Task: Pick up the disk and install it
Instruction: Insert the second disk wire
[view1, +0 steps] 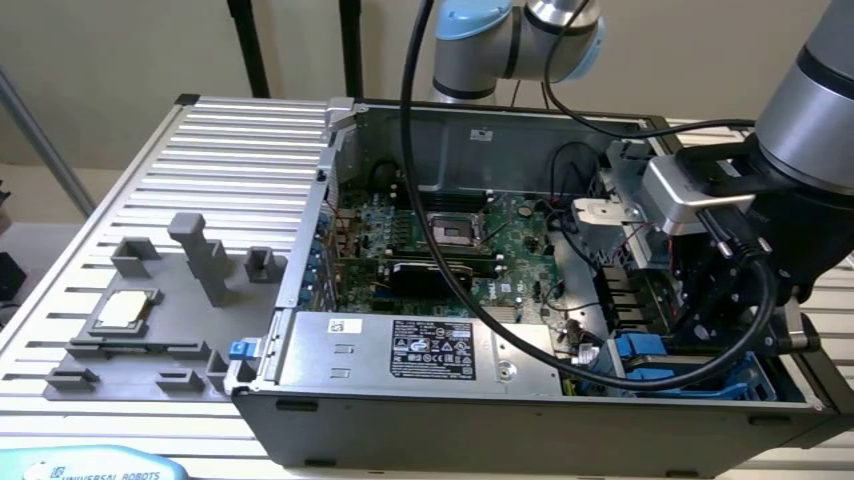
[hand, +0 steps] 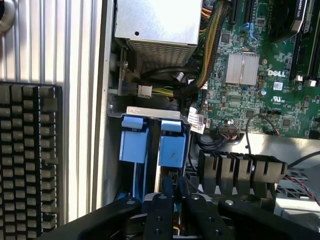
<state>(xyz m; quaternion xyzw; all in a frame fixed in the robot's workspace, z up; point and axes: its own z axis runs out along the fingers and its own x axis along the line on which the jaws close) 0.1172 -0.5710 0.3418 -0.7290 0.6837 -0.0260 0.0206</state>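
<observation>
A ribbed metal surface (view1: 254, 140) carries an open computer case (view1: 534, 420), with a plain beige wall behind it. Towards the exterior view's left, a grey fixture plate (view1: 147, 340) with upright blocks lies on the surface and holds a small square silvery chip (view1: 120, 310).

Inside the case a green motherboard (view1: 454, 240) lies flat, and a large silver box with a black label (view1: 427, 350) sits along the near wall. Thick black cables (view1: 441, 250) run from the arm down across the motherboard, and further wiring crowds the space beside the drive bay.

The gripper (hand: 174, 192) hangs low inside the case at the exterior view's right, directly over the blue drive bay (view1: 667, 365). Its black fingers (hand: 162, 210) stand narrow, almost together, at the edge of the disk (hand: 172, 150), whose blue carrier sits upright in the bay beside a second blue carrier (hand: 134, 145). Whether the fingers actually pinch the disk cannot be told. A row of black connectors (hand: 240, 167) stands just beside the bay.
</observation>
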